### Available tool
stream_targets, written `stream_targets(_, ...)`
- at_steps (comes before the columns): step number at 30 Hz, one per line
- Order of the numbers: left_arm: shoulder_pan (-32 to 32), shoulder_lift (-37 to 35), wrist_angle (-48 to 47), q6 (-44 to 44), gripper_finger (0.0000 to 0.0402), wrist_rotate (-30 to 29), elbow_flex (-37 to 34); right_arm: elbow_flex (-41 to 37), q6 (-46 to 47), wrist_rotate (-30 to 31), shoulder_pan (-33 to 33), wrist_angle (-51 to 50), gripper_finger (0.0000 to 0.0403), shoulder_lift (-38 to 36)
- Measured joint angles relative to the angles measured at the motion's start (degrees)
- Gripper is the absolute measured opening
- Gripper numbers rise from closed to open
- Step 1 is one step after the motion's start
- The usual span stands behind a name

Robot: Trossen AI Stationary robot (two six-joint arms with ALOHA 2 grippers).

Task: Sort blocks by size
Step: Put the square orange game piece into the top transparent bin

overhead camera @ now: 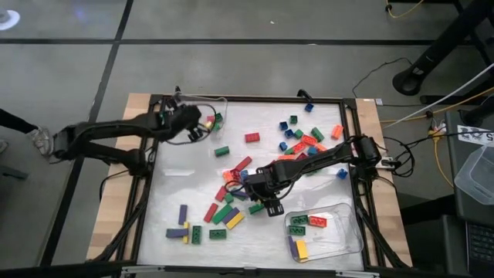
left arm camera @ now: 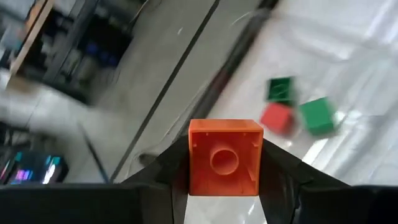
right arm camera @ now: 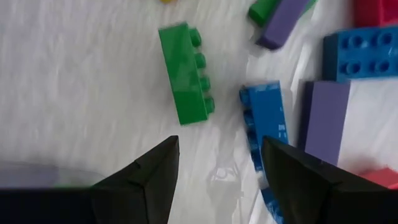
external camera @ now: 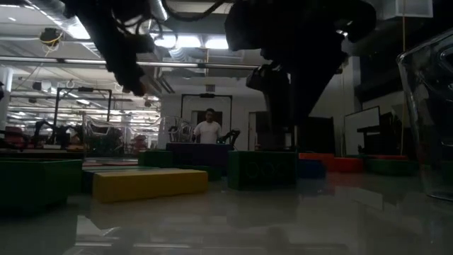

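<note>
One orange cube block (left arm camera: 224, 157) sits between left gripper (left arm camera: 224, 186) fingers, over far-left clear tray (overhead camera: 220, 104) already holding small green and red cubes (left arm camera: 297, 109). Step: bringing short block in to drop; release not yet under way. Right gripper (right arm camera: 217, 177) hovers, jaws apart, empty, above long green block (right arm camera: 185, 74) mid-table; next: close on it, carry to near-right tray (overhead camera: 351, 235) holding long blocks.

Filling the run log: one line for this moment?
left gripper: holds orange cube over far-left tray | right gripper: open above green brick
</note>
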Motion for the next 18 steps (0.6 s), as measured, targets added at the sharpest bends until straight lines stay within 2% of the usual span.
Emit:
stream_targets(7, 8.53, 4.33, 1.35, -4.15, 0.0134, 0.76, 0.02, 0.00, 0.00, -0.33, 0.02, 2.03, 0.0227, 0.00)
stream_targets(10, 10.81, 6.88, 2.59, -4.51, 0.0136, 4.14, 0.00, 0.00, 0.00, -0.34, 0.02, 3.10, 0.0227, 0.26)
stream_targets(14, 13.07, 10.63, 4.33, -5.76, 0.0166, 8.94, 0.02, 0.01, -0.21, -1.88, 0.45, 3.98, 0.0227, 1.21)
stream_targets(18, 13.99, 13.48, 4.53, -5.44, 0.0205, 9.31, 0.00, 0.00, -2.01, -2.13, 1.56, 5.03, 0.0227, 2.26)
